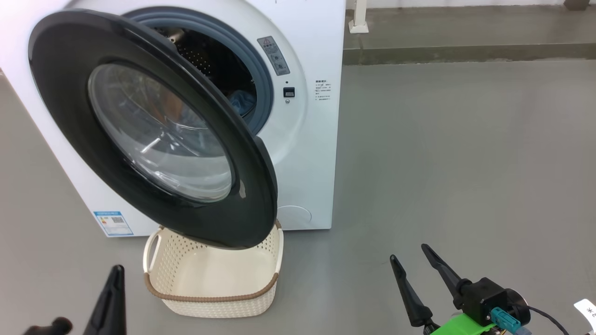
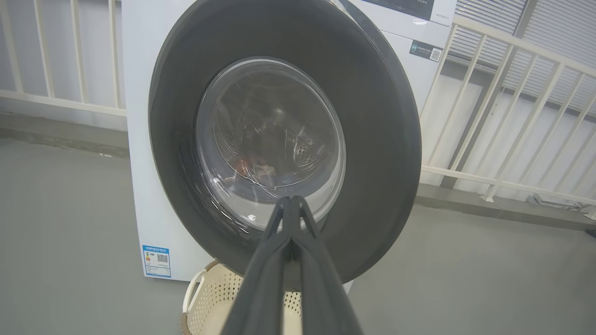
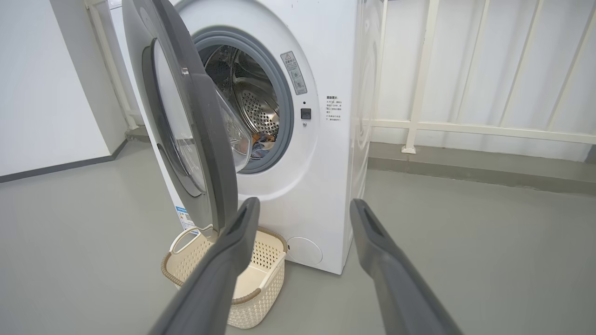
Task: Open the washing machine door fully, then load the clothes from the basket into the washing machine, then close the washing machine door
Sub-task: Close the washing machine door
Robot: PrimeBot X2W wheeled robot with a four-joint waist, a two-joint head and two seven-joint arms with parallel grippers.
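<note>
Washer [image 1: 307, 153] front and centre, its door [image 1: 60, 107] swung half open and hanging over the basket [image 1: 209, 298], which looks empty. Clothes [image 1: 242, 102] lie low in the drum [image 3: 260, 107]. Left gripper [image 2: 291, 204], pinched shut, points at the door glass, likely to push it closed. Right gripper [image 1: 409, 252], spread wide and holding nothing, waits well clear.

One washing machine [image 1: 307, 153], with one round door [image 1: 60, 93] and one blue label sticker [image 1: 113, 223]. One basket [image 1: 209, 298] with two white loop handles [image 1: 150, 251]. One left hand [image 1: 118, 270] and one right hand [image 1: 409, 252], two dark fingers [image 1: 407, 291] each. The clothes [image 1: 242, 101] in the drum are too hidden to count.
</note>
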